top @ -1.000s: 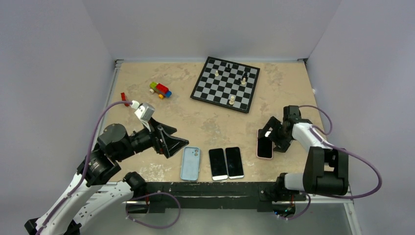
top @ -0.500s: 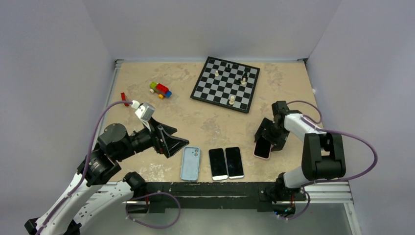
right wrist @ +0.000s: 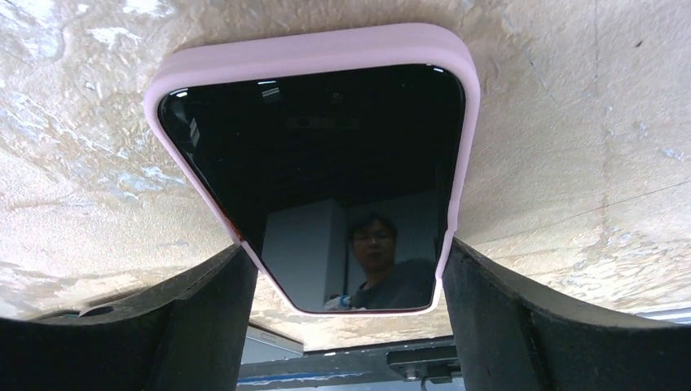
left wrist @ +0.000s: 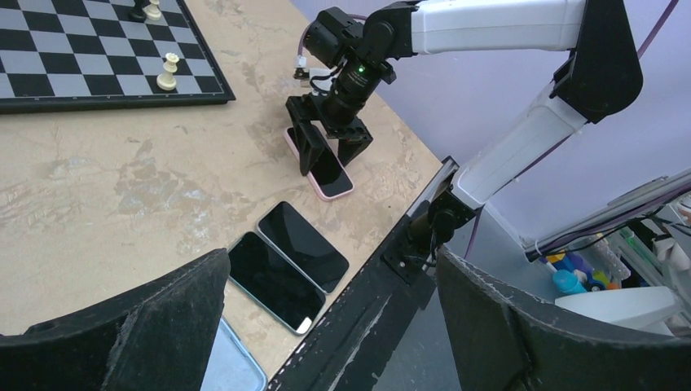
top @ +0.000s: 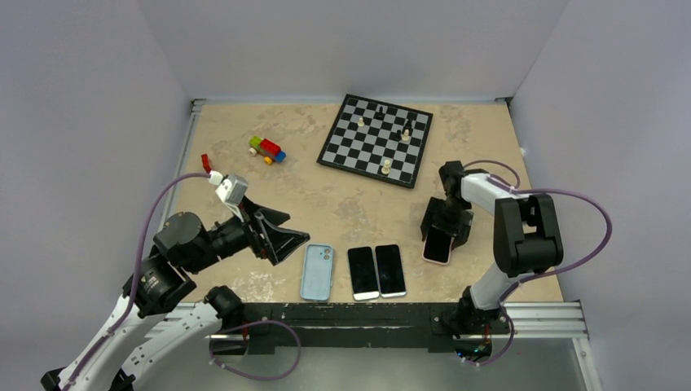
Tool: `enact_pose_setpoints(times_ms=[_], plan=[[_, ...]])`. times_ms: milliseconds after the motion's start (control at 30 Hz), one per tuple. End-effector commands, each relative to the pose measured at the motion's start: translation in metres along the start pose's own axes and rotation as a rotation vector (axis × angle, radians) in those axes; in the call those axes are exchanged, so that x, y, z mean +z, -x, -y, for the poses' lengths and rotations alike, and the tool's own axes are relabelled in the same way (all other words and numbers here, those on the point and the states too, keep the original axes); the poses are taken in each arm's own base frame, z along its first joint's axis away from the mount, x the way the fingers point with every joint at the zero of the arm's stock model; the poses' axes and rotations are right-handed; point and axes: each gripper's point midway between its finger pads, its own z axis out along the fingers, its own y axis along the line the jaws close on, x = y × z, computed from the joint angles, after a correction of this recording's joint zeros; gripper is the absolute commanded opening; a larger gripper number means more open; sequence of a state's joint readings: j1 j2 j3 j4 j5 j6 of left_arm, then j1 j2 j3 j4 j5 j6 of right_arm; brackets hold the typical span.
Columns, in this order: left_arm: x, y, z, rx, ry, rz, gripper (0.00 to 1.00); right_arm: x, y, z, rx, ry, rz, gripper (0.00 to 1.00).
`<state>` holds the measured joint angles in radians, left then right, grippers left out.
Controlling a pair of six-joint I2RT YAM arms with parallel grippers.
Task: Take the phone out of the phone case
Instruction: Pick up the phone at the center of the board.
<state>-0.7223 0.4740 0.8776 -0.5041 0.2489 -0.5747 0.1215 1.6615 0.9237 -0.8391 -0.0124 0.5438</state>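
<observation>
A phone in a pink case (top: 437, 246) lies screen up at the right of the table, also in the left wrist view (left wrist: 324, 169). My right gripper (top: 446, 225) sits over its far end, and in the right wrist view the fingers (right wrist: 204, 309) press both long edges of the pink case (right wrist: 318, 49), so the right gripper (right wrist: 346, 252) is shut on it. My left gripper (top: 295, 232) hovers open and empty (left wrist: 330, 261) above the table, just left of an empty light-blue case (top: 317, 271).
Two bare phones (top: 363, 272) (top: 390, 270) lie side by side near the front edge, right of the blue case (left wrist: 232, 366). A chessboard (top: 375, 138) with a few pieces sits at the back, a toy car (top: 267, 149) and a red piece (top: 205, 160) at the back left.
The right wrist has swung left and turned, so the gripper now comes at the pink-cased phone from its far end; the phone shifted slightly. The left arm drew back a little.
</observation>
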Motion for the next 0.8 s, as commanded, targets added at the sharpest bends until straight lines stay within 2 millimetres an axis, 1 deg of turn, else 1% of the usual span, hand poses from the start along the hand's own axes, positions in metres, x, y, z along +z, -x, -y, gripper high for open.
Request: enact_pose_setpoints(times_ms=[0, 33, 67, 133, 200, 300, 333, 433, 500, 600, 633, 700, 767], plan=[[-0.002, 0.008, 0.0, 0.012, 0.012, 0.029, 1.0, 0.02, 0.024, 0.01, -0.077, -0.099, 0.1, 0.76], [-0.001, 0.008, 0.0, 0.011, 0.011, 0.027, 1.0, 0.02, 0.024, 0.009, -0.085, -0.094, 0.103, 0.74], [0.0, 0.007, 0.0, 0.01, 0.012, 0.023, 1.0, 0.02, 0.023, 0.008, -0.091, -0.083, 0.103, 0.69], [0.003, 0.008, -0.001, 0.002, 0.02, 0.02, 1.0, 0.019, 0.023, 0.004, -0.095, -0.06, 0.111, 0.57], [0.006, 0.01, -0.002, -0.007, 0.028, 0.015, 1.0, 0.016, 0.023, -0.002, -0.1, -0.025, 0.131, 0.39], [0.013, 0.015, -0.002, -0.021, 0.044, 0.002, 1.0, 0.005, 0.025, -0.012, -0.096, 0.05, 0.178, 0.06], [0.017, 0.015, -0.005, -0.03, 0.062, -0.013, 1.0, 0.0, 0.026, -0.016, -0.095, 0.078, 0.2, 0.0], [0.032, 0.019, -0.013, -0.063, 0.113, -0.062, 1.0, -0.019, 0.033, -0.029, -0.088, 0.181, 0.296, 0.0], [0.045, 0.021, -0.015, -0.091, 0.114, -0.099, 1.0, -0.031, 0.035, -0.037, -0.09, 0.248, 0.344, 0.0], [0.064, 0.03, -0.014, -0.165, 0.081, -0.148, 1.0, -0.052, 0.038, -0.045, -0.121, 0.333, 0.442, 0.0], [0.067, 0.037, -0.01, -0.186, 0.055, -0.145, 1.0, -0.059, 0.04, -0.045, -0.126, 0.344, 0.483, 0.0], [0.079, 0.05, -0.012, -0.224, 0.039, -0.139, 1.0, -0.076, 0.044, -0.047, -0.138, 0.385, 0.563, 0.0], [0.091, 0.063, -0.01, -0.235, 0.025, -0.125, 1.0, -0.095, 0.045, -0.055, -0.158, 0.462, 0.635, 0.0]])
